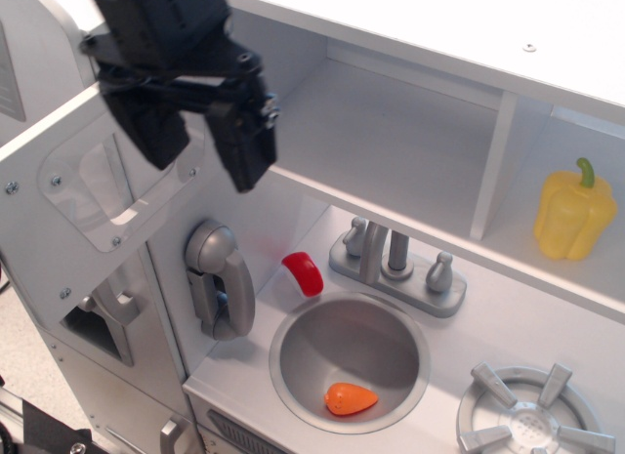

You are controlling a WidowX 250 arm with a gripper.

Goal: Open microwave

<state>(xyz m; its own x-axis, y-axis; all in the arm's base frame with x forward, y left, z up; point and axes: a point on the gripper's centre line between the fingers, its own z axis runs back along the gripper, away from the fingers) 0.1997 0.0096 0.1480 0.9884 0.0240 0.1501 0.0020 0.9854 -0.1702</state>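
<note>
- My gripper (200,142) hangs top-left of frame, fingers pointing down, jaws spread apart w/ nothing between them.
- Left finger (154,134) sits in front of the door's upper part; right finger (244,149) overlaps the front lip of the compartment floor. Can't tell if either actually touches.
- Microwave door (83,210) is directly below-left of me, swung wide out to the left, inner face w/ clear rounded window toward the camera.
- Door's long axis now runs roughly left-to-right along its top edge, tilting up toward me; hinge side is nearest my fingers.
- Microwave cavity (391,142) lies to my right and behind: open, bare floor visible. My judgement: task looks basically done, door well clear of the opening.
- If more swing is wanted, the push goes left/outward on the door's inner face; otherwise I'd just need to lift up and away w/o snagging the door edge.
- Hidden/unclear: the door's outer face, so handle and buttons aren't seen; hinge is behind my fingers; my wrist is cut off by the top edge.
- Further out: phone (220,288) on the wall below, sink (293,371) w/ an orange piece (350,398), faucet (395,264), yellow pepper (574,212) on the right-hand shelf.
</note>
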